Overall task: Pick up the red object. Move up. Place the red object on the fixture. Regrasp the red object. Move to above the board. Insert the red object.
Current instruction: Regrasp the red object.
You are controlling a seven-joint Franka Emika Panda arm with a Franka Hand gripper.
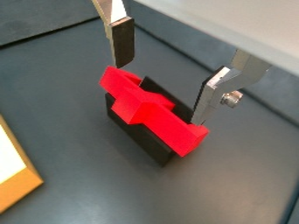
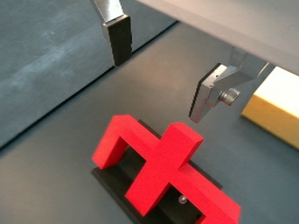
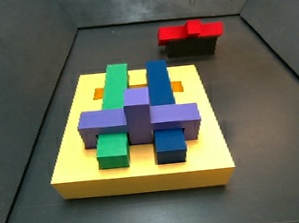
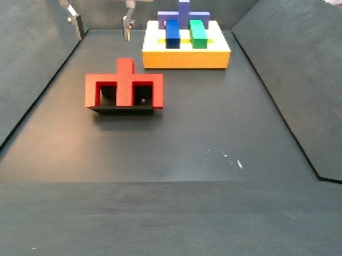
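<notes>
Counting: 1 red object (image 1: 146, 107), 1 fixture (image 1: 149, 131), 1 board (image 3: 141, 136), 1 gripper (image 1: 162, 72) w/ 2 fingers (image 1: 119, 42). Red object rests on the fixture, crossbar across the top, stem pointing up in a side view (image 4: 124, 85); blocky, matte, sharp edges. Gripper hangs above it, fingers spread wide, empty, not touching the piece, in both wrist views. Fingers are flat silver plates w/ dark pads. Fixture is a small near-black box. Board is a yellow square slab carrying 1 green block, 1 blue, 1 purple cross block (image 3: 138, 118), orange slots; well apart from fixture. Floor dark grey, smooth.
</notes>
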